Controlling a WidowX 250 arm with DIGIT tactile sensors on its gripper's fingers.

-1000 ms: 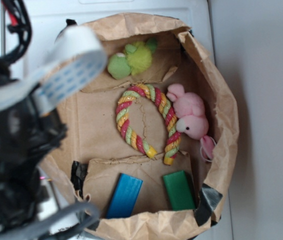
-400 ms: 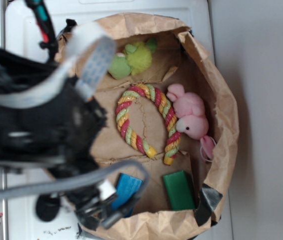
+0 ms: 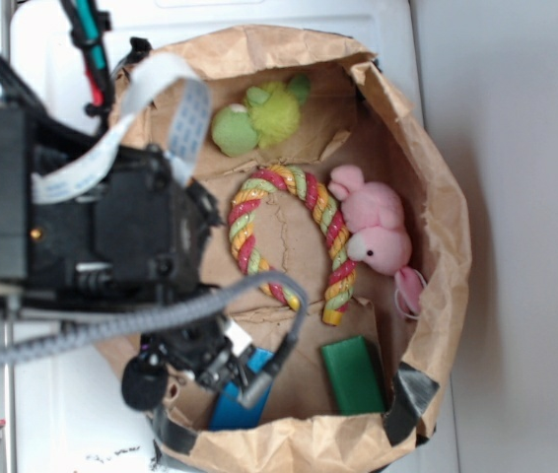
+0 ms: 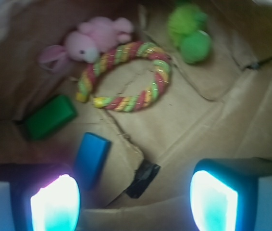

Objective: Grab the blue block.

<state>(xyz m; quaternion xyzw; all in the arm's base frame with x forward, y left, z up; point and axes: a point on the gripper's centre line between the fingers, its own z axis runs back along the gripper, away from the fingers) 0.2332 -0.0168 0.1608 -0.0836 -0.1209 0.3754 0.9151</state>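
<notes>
The blue block (image 4: 92, 156) lies flat on the brown paper floor of the bag, just ahead of my left fingertip (image 4: 54, 204). From the exterior view, most of the blue block (image 3: 228, 409) is covered by the arm, and only its lower end and a corner show. My gripper (image 4: 133, 204) is open, its two glowing pads wide apart with only paper between them. It hovers over the bag's near-left corner, where the gripper (image 3: 232, 372) sits above the block without touching it.
A dark green block (image 3: 355, 374) lies right of the blue one. A striped rope ring (image 3: 289, 246), a pink plush bunny (image 3: 378, 232) and a green plush (image 3: 259, 118) lie farther in. Crumpled bag walls (image 3: 437, 217) surround everything. Black tape (image 4: 143, 179) patches the floor.
The arm has swung from the left edge in over the bag's near-left corner. The gripper now covers much of the blue block, which was fully visible a second ago.
</notes>
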